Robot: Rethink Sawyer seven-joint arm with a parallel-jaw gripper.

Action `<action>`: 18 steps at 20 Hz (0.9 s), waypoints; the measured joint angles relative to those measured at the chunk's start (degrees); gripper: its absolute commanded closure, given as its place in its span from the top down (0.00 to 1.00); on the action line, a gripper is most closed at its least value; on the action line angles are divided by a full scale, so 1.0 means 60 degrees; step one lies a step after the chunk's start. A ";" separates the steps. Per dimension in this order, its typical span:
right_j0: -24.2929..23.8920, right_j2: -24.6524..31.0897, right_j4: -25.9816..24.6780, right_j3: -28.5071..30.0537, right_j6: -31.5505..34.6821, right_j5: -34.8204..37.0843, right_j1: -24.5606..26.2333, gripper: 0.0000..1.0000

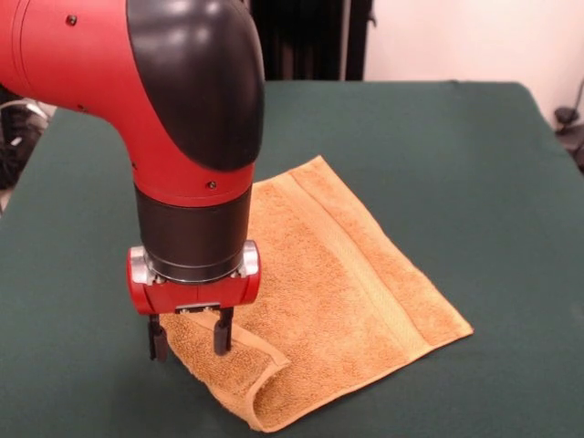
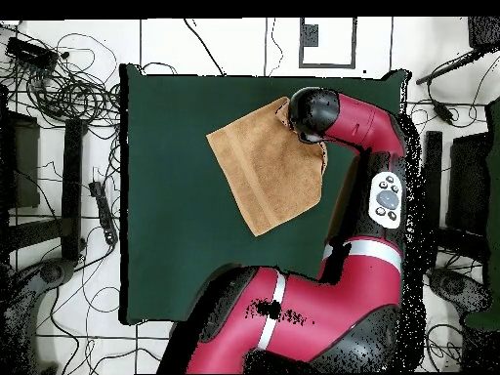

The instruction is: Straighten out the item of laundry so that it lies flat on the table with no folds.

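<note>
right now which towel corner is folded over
The towel corner nearest the camera in the front view, beside the gripper, is folded over; the others lie flat.

No text, brand name, number or sign can be read in either view; the towel [image 1: 342,283] shows only plain terry and a woven band, with no legible label; the arm [image 1: 137,73] carries no lettering on its red and black shells in the front view; in the overhead view a pale panel [image 2: 388,196] on the arm holds a few round buttons, but any marks on them are too small to make out; the green table [image 1: 474,155] bears no markings.
</note>
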 measured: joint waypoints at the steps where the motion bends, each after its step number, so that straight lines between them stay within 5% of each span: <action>1: 0.0000 0.0000 -0.0002 0.0000 0.0000 0.0000 0.0000 1.00; 18: 0.0122 -0.0001 -0.0020 0.0828 0.0000 0.0002 -0.1218 1.00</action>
